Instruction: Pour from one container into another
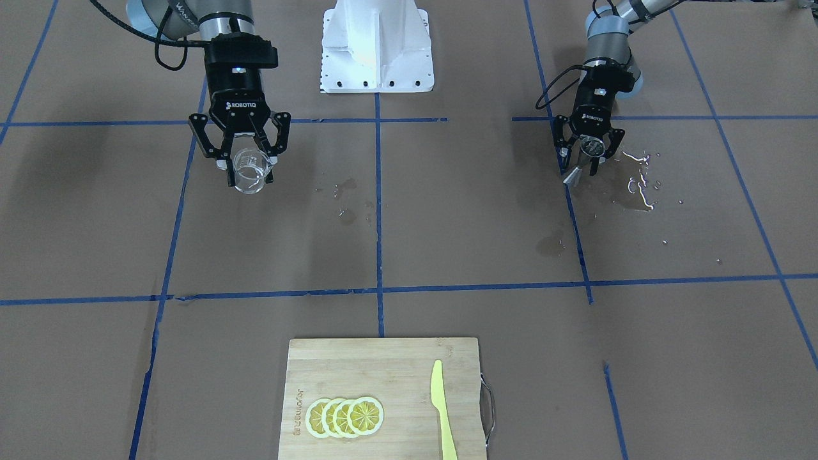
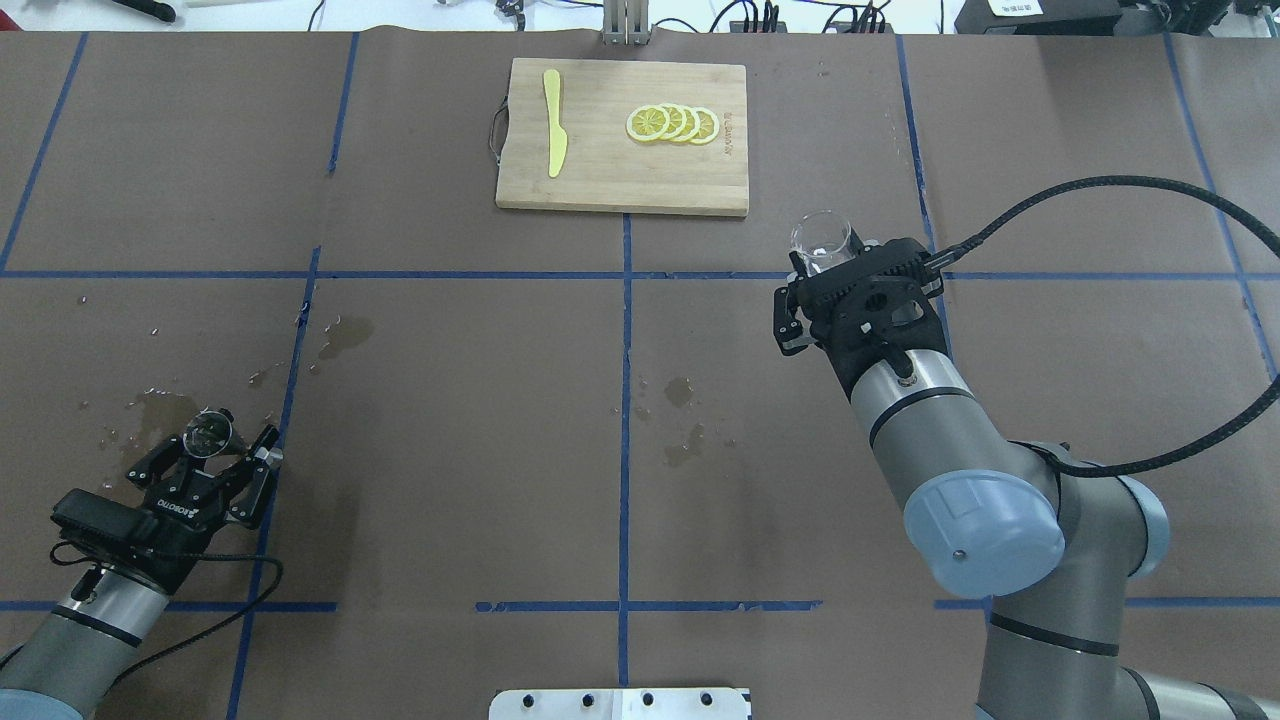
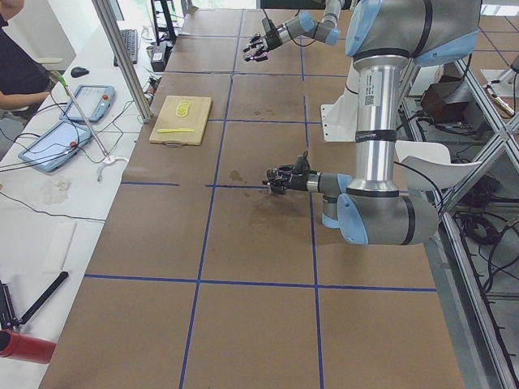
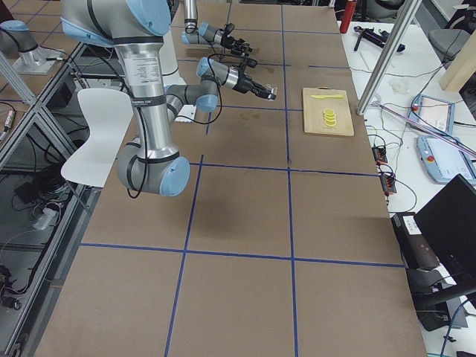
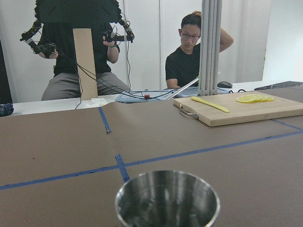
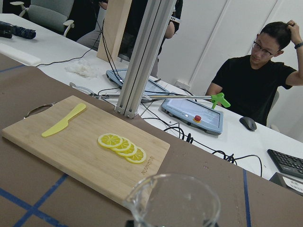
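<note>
The right arm point(image 2: 960, 480) reached forward from its elbow, the wrist angled forward and down. The right gripper point(image 1: 250, 176) hung clear above the table, its two fingers closed against the sides of the glass cup point(image 1: 246, 165), which stood upright between the fingertips with its mouth just ahead of the palm. The left arm point(image 2: 90, 610) lay low, its forearm almost level. The left gripper point(image 1: 582, 167) pointed forward and slightly down, close to the surface, its fingers opening around the waist of the jigger point(image 1: 589, 148); the jigger's wider cup opened upward just beyond the palm. The two grippers were well apart.
</note>
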`<state>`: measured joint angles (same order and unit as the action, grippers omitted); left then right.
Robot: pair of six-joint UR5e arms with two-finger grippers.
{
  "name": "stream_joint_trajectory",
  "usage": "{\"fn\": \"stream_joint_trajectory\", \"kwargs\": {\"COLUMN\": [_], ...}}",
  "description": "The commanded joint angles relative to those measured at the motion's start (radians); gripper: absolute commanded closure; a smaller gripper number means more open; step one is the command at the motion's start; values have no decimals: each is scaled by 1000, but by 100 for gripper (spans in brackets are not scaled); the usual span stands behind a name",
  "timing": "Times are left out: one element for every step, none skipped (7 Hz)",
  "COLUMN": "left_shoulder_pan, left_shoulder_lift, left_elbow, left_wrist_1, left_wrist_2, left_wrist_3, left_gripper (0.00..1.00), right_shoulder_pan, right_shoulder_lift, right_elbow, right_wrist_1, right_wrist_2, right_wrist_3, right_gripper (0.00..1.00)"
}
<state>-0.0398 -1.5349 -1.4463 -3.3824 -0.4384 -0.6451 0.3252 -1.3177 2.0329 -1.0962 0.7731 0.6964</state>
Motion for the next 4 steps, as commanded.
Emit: {"fn": "stream_joint_trajectory", "kwargs": {"left_shoulder_pan": [0,0,0,-2], "left_shoulder_lift": [7,7,9,18], "left_elbow": [-11,-11,-11,-12], "left_wrist_1": [0,-2,-2,-3], "left_wrist_2": [0,0,0,0], "left_wrist_3": [12,12,12,12], "left_gripper": [27,0,0,0], "right_shoulder_pan": [0,0,0,0], "right_shoulder_lift": [0,0,-2,-2], "right_elbow": [3,3,3,3], "right_wrist_1": [1,1,1,-1], "right_wrist_2": [0,0,0,0], "right_wrist_3": [0,0,0,0], "right_gripper": [100,100,100,100]}}
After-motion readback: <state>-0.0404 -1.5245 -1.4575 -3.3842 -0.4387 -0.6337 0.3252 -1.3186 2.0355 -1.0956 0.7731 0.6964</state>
